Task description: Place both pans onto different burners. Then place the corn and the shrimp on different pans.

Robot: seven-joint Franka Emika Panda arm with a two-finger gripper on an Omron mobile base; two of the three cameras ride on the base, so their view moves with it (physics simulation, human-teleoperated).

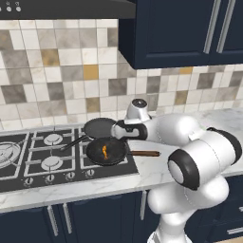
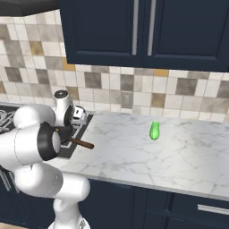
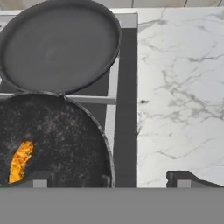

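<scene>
Two black pans sit on the right-hand burners of the cooktop [image 1: 71, 182]. The rear pan [image 1: 99, 127] [image 3: 61, 48] is empty, and its black handle points to the front left. The front pan [image 1: 111, 144] [image 3: 61, 135] has a brown wooden handle [image 2: 81, 143] and holds the orange shrimp [image 1: 105, 152] [image 3: 19, 162]. My gripper [image 1: 122, 131] [image 3: 109, 180] hangs open over the cooktop's right edge, just right of the pans, with nothing between its fingers. The green corn [image 2: 154, 130] stands on the marble counter [image 2: 134, 156], well to the right of the cooktop.
Two small free burners [image 1: 53, 139] [image 1: 51, 163] lie left of the pans, with a larger multi-ring burner [image 1: 7, 153] at the far left. Dark wall cabinets [image 2: 143, 31] hang over the counter. A tiled wall [image 1: 57, 71] rises behind the cooktop.
</scene>
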